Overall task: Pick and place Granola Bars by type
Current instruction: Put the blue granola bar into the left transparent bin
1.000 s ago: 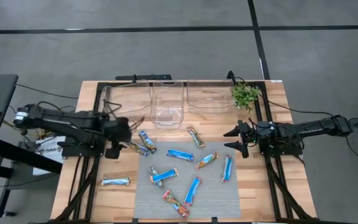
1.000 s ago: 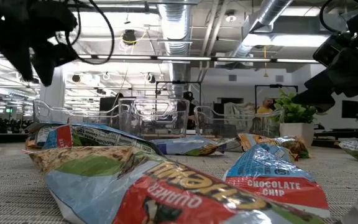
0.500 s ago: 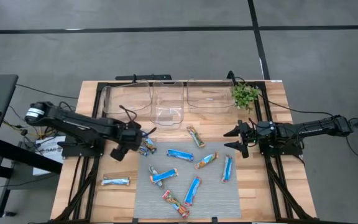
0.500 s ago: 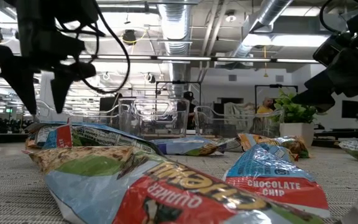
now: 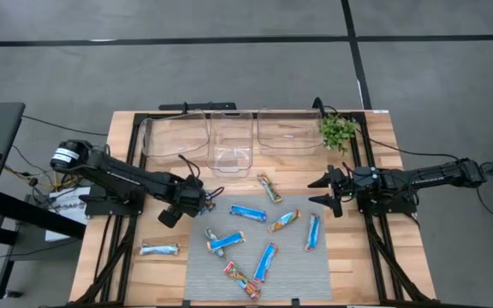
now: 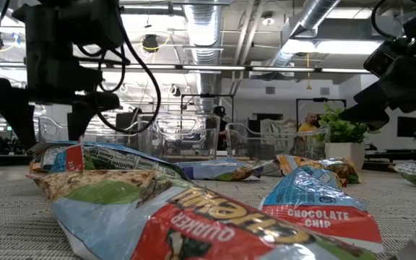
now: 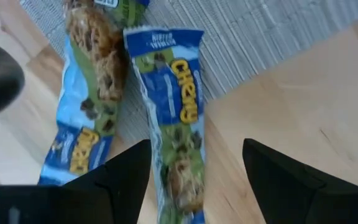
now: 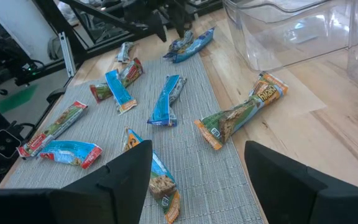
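Observation:
Several granola bars lie scattered on the grey mat (image 5: 298, 257). Two blue-green bars lie side by side at the mat's far left corner: one (image 7: 173, 124) runs between my left gripper's fingers, the other (image 7: 89, 93) lies beside it. My left gripper (image 5: 200, 198) is open, points down over this pair, and stands just above them in the low view (image 6: 53, 126). Whether a finger touches the bar, I cannot tell. My right gripper (image 5: 325, 190) is open and empty, hovering at the table's right side. A silver-blue bar (image 5: 159, 249) lies on bare wood at the near left.
Three clear plastic bins (image 5: 229, 145) stand in a row along the far edge, with a small green plant (image 5: 339, 130) at the far right. Blue bars (image 5: 249, 212), an orange-green bar (image 5: 270, 186) and a red bar (image 5: 242, 278) lie on the mat between the arms.
My left gripper has gone toward the table's right edge and down, from beside the mat to over the two bars at its far left corner. The bars have not moved. My right arm has kept still.

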